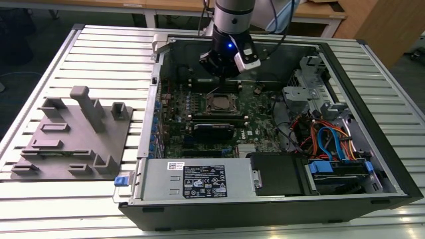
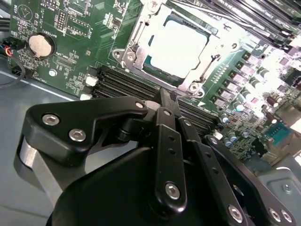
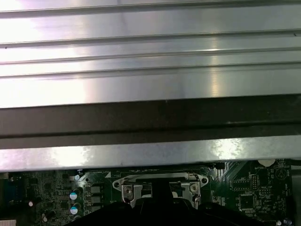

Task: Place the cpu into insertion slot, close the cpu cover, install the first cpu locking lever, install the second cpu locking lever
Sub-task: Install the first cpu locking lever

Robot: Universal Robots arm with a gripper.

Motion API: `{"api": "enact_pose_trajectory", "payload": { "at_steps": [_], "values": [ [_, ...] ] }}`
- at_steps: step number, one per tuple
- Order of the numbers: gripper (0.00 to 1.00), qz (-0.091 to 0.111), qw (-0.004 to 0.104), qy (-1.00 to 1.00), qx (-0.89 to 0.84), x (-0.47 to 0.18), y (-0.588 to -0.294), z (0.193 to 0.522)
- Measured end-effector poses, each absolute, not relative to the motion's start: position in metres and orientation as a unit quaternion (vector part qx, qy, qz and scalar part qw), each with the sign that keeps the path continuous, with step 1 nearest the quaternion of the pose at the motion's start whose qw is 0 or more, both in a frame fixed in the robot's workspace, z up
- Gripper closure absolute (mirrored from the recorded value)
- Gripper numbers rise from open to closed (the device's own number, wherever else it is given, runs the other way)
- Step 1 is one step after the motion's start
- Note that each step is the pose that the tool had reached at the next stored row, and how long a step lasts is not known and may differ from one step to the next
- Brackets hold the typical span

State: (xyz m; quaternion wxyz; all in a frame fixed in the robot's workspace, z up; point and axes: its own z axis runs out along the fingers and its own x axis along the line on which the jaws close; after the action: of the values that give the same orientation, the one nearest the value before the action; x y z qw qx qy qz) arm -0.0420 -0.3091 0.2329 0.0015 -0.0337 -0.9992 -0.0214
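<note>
Though the gripper [image 2: 165,101] takes up much of the second wrist view, its fingers [image 2: 168,104] can be seen pressed together with nothing between them, their tips hanging just short of the socket. Beyond them lies the cpu [image 2: 178,47], flat in the slot [image 2: 141,35], its pale metal top washed out by glare so no marking on it can be made out. The cover [image 2: 203,70] lies down around the chip, a thin silver frame with screws at its corners; whether the levers are latched I cannot tell. A coin cell [image 2: 39,43] sits on the green board [image 2: 70,61] well apart from the socket.

From the exterior view the arm [image 1: 232,20] reaches down into the open case [image 1: 265,199], and the gripper [image 1: 222,74] hides the board's far edge. The cpu [image 1: 220,103] sits square to the board, near the middle. A white label [image 1: 204,181] on the near power supply carries print too small to read. A grey fixture [image 1: 73,134] stands on the slatted table [image 1: 66,209], to the exterior view's left of the case.
</note>
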Motion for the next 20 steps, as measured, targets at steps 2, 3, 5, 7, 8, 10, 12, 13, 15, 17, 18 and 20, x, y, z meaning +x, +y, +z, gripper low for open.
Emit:
{"api": "enact_pose_trajectory", "payload": {
  "at_steps": [2,3,5,7,8,10,12,13,15,17,18,20],
  "values": [
    [0.90,-0.021,0.002,-0.999,-0.034,-0.0408,-0.3091,0.2323],
    [0.90,-0.021,0.002,-0.999,-0.034,-0.0408,-0.3092,0.2323],
    [0.90,-0.021,0.002,-0.999,-0.034,-0.0408,-0.3091,0.2323],
    [0.90,-0.022,0.002,-0.999,-0.031,-0.0418,-0.3091,0.2321],
    [0.90,-0.022,0.002,-0.999,-0.029,-0.0429,-0.3091,0.2320],
    [0.90,-0.022,0.002,-0.999,-0.026,-0.0453,-0.3091,0.2320],
    [0.90,-0.023,0.002,-0.999,-0.023,-0.0474,-0.3091,0.2319],
    [0.90,-0.023,0.002,-1.000,-0.021,-0.0476,-0.3089,0.2318],
    [0.90,-0.023,0.002,-1.000,-0.014,-0.0477,-0.3081,0.2316],
    [0.90,-0.023,0.002,-1.000,-0.008,-0.0477,-0.3067,0.2313],
    [0.90,-0.023,0.002,-1.000,-0.006,-0.0477,-0.3058,0.2311],
    [0.90,-0.023,0.002,-1.000,-0.005,-0.0476,-0.3041,0.2305]
  ]
}}
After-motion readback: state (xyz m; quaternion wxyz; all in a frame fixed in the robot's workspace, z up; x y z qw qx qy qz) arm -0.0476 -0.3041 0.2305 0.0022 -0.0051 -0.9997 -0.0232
